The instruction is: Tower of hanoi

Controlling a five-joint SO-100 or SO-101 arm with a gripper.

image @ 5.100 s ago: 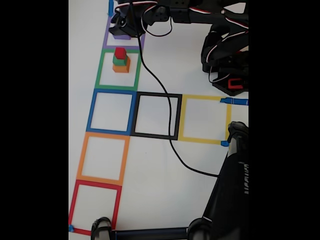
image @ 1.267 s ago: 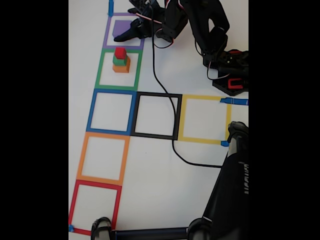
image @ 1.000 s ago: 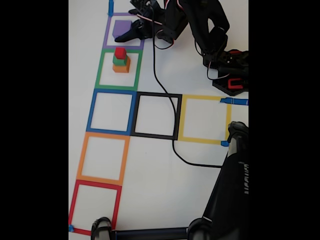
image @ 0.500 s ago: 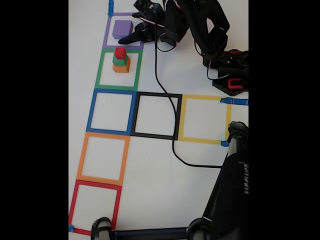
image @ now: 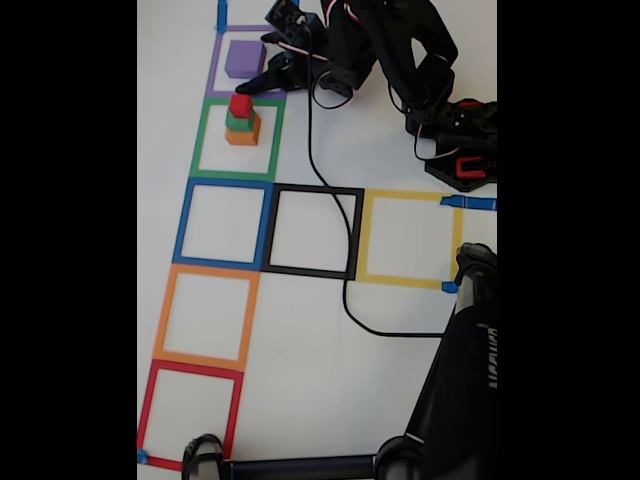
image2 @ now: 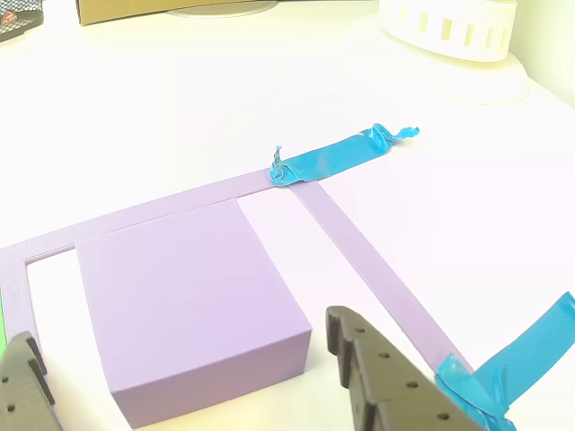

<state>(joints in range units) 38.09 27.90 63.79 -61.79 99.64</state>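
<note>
The purple cube [image: 245,57] sits alone inside the purple tape square [image: 214,70] at the top of the fixed view. Just below it, in the green tape square [image: 203,140], the orange cube [image: 241,132] carries the green cube [image: 239,120] and the red cube [image: 240,104]. My gripper [image: 270,50] is open just right of the purple cube and holds nothing. In the other view the purple cube [image2: 193,305] lies ahead of the gripper [image2: 180,334], between the two spread dark fingers [image2: 377,377], with a gap on both sides.
Further down the white table lie blue [image: 185,222], black [image: 312,271], yellow [image: 405,280], orange [image: 163,315] and red [image: 148,410] tape squares. A black cable [image: 318,170] crosses the black square. The arm's base [image: 460,150] is at the right, a black stand [image: 460,380] at the bottom right. Blue tape [image2: 332,157] marks the corners.
Five seconds ago the gripper covered the purple cube. It has since let go and drawn back to the right, leaving the cube in the purple square. The stack has not moved.
</note>
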